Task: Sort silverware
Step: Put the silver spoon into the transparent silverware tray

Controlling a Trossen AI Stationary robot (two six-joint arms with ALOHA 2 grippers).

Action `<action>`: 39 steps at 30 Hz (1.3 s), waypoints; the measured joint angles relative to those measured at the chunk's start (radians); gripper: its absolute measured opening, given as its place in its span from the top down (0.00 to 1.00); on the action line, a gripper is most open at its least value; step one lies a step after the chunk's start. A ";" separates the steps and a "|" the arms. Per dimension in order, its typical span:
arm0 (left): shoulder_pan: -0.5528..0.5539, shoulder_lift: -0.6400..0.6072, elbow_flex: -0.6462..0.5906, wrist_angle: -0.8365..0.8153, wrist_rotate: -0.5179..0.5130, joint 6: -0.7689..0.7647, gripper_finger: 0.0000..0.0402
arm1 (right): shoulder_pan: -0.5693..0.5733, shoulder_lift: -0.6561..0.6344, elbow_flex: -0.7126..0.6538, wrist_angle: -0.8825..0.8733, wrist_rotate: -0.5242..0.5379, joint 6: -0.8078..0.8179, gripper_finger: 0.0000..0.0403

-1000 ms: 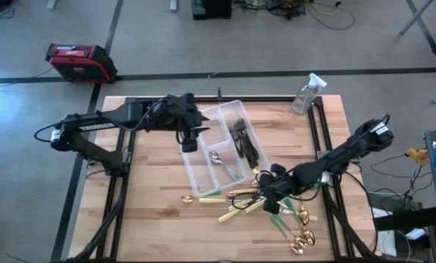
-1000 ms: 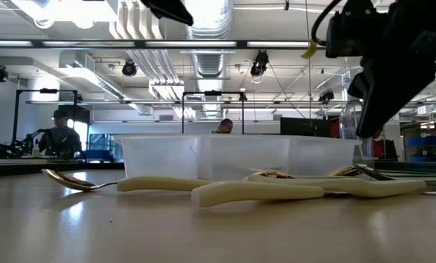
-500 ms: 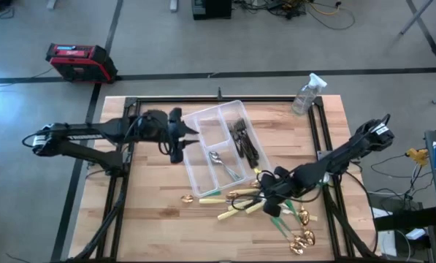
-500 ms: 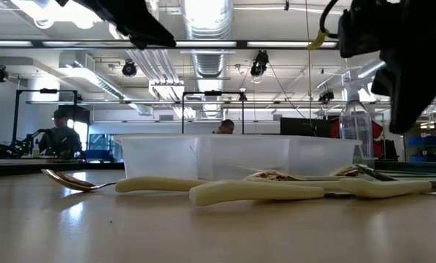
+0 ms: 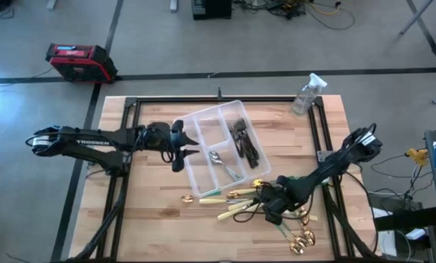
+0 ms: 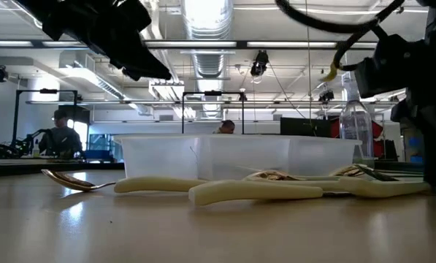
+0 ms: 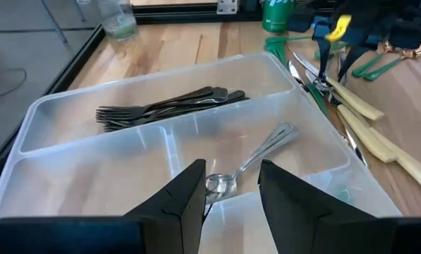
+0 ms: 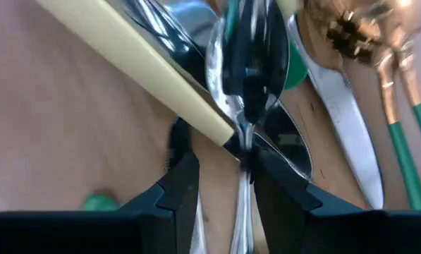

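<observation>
A clear divided tray (image 5: 197,120) holds dark forks (image 7: 168,106) in one compartment and a silver spoon (image 7: 252,159) in another. My left gripper (image 5: 181,150) hovers open at the tray's left wall, pointing across it (image 7: 231,194). Loose silverware lies on the table near the tray's near end: cream-handled knives (image 5: 236,212), green-handled pieces (image 5: 283,226) and gold spoons (image 5: 301,237). My right gripper (image 5: 270,208) points down into this pile, open. Its fingers (image 8: 178,187) stand on either side of a silver spoon's neck (image 8: 244,152). My right gripper comes at the silver spoon from above, one finger on each side of the neck (image 8: 244,152) just below the bowl (image 8: 249,63). The spoon lies on the pile. Whether the fingers touch it I cannot tell.
A clear spray bottle (image 5: 305,95) stands at the table's far right corner and a green can (image 7: 277,14) beyond the pile. Green-handled gold spoons lie nearest the table's front edge. Bare wood stretches left of the tray.
My left gripper has drawn back from above the tray toward the table's left edge and sunk lower, now beside the tray's left wall. My right gripper has moved toward the table's near edge and down into the silverware pile. The silverware has stayed put.
</observation>
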 joint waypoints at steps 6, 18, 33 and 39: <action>0.000 0.002 -0.037 0.029 0.000 -0.015 0.70 | -0.001 0.051 0.003 0.003 0.013 0.018 0.82; 0.000 0.003 -0.087 0.140 -0.001 -0.067 0.70 | -0.025 0.018 -0.004 -0.046 -0.006 0.042 0.99; 0.000 0.003 -0.087 0.170 -0.003 -0.075 0.70 | -0.029 -0.156 -0.009 -0.078 0.095 0.090 1.00; 0.000 0.003 -0.087 0.177 -0.003 -0.070 0.70 | -0.029 -0.158 0.061 -0.079 0.139 0.100 1.00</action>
